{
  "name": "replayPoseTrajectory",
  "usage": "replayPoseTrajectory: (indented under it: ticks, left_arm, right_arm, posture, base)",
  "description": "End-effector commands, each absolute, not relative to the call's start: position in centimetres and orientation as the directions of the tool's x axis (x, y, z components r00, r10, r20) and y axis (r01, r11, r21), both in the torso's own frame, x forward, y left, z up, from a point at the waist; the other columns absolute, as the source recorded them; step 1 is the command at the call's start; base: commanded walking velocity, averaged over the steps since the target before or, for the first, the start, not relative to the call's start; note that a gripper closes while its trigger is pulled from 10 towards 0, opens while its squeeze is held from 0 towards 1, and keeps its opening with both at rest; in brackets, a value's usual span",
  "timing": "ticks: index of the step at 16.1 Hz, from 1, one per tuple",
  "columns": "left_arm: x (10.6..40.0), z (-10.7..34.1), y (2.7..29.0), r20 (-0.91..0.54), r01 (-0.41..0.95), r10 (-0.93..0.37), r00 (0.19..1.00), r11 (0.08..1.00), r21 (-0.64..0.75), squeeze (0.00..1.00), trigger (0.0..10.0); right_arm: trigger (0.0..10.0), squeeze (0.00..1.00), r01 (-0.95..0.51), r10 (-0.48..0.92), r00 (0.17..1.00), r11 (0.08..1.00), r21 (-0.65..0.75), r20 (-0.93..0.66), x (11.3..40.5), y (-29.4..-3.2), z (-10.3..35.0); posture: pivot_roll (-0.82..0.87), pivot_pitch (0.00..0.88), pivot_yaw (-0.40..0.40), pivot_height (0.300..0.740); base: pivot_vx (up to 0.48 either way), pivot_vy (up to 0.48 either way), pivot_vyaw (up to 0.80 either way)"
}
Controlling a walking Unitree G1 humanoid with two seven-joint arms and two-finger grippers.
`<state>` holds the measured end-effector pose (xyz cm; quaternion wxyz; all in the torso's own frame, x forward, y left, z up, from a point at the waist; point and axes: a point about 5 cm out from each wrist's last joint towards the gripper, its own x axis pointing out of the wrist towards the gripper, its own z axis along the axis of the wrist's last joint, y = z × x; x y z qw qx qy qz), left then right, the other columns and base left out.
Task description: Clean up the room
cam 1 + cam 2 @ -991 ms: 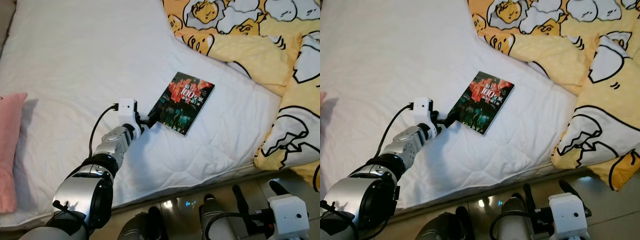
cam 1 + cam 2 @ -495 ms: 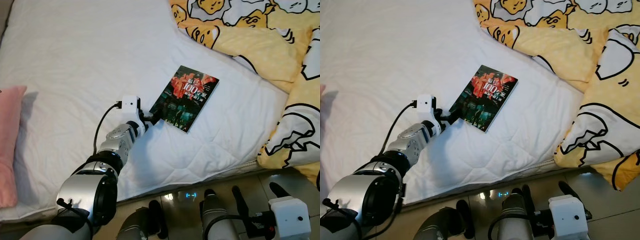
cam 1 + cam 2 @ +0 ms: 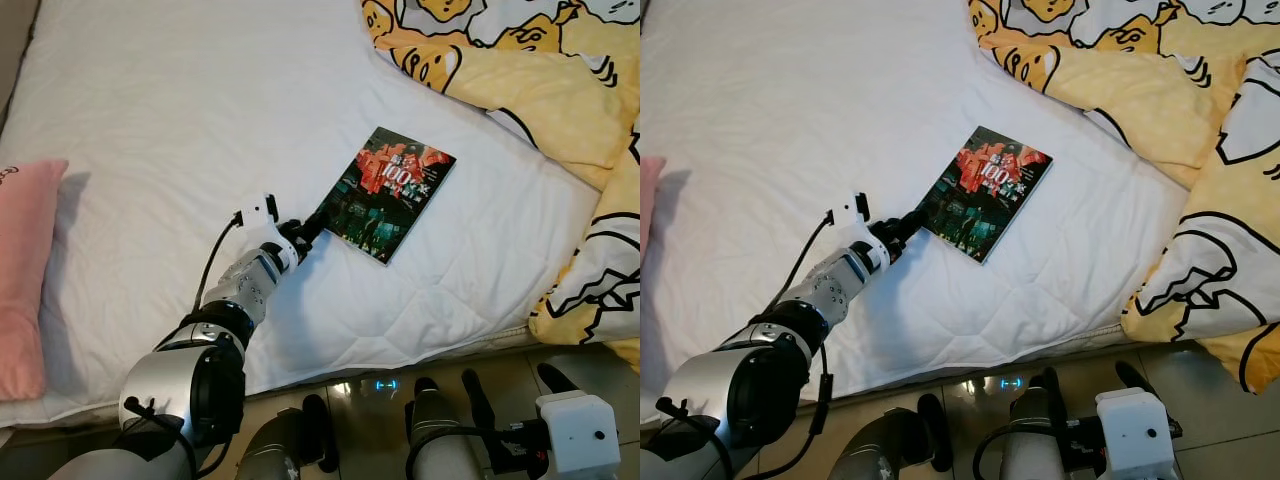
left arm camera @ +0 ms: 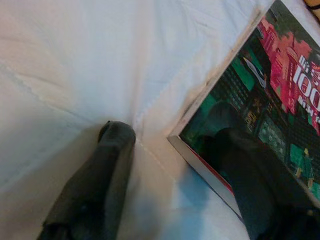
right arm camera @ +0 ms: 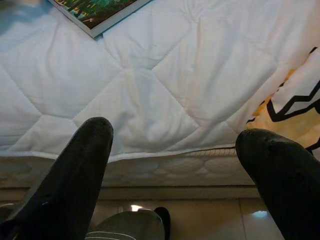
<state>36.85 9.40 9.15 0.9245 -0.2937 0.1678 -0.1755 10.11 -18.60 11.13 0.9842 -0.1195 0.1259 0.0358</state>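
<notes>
- Lying at the nine o'clock edge of the head views, a pink pillow (image 3: 25, 280) rests on the white mattress (image 3: 170, 110).
- Reaching from seven o'clock toward the centre, the left gripper (image 3: 312, 226) sits at the near corner of the book (image 3: 390, 192); its fingers are spread, one finger (image 4: 250, 175) resting on the cover and the other pressed into the sheet just beside the book's edge.
- The book lies flat near the middle of the mattress, cover up, with red and green artwork.
- A yellow cartoon-print duvet (image 3: 560, 90) is bunched from one o'clock down to four o'clock, apart from the book.
- The right gripper (image 5: 170, 150) hangs at five o'clock over the mattress edge and tiled floor (image 3: 1230, 390), fingers spread wide and empty.
</notes>
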Motion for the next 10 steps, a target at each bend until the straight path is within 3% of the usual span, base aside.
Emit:
replayPoseTrajectory:
  ticks: [1, 7, 10]
  left_arm:
    - [35.6, 7.2, 9.0, -0.271, 0.199, -0.452, 0.85, 0.751, -0.63, 0.0, 0.0]
    - [35.7, 8.3, 6.8, -0.183, 0.325, -0.56, 0.808, 0.683, -0.654, 0.0, 0.0]
    - [35.4, 7.9, 6.6, -0.202, 0.291, -0.551, 0.81, 0.677, -0.676, 0.0, 0.0]
  right_arm:
    - [10.0, 0.0, -0.105, 0.043, 0.959, 0.972, -0.208, -0.282, 9.8, -18.3, 10.8]
    - [10.0, 0.0, -0.107, 0.045, 0.958, 0.972, -0.211, -0.282, 10.0, -18.2, 10.5]
    - [10.0, 0.0, -0.11, 0.047, 0.959, 0.971, -0.212, -0.281, 10.0, -18.1, 10.5]
  posture:
    - [-0.43, 0.335, 0.23, 0.74]
    - [-0.43, 0.316, 0.236, 0.74]
    - [-0.43, 0.311, 0.237, 0.74]
  base:
    - [0.0, 0.0, 0.0]
    - [0.0, 0.0, 0.0]
    - [0.0, 0.0, 0.0]
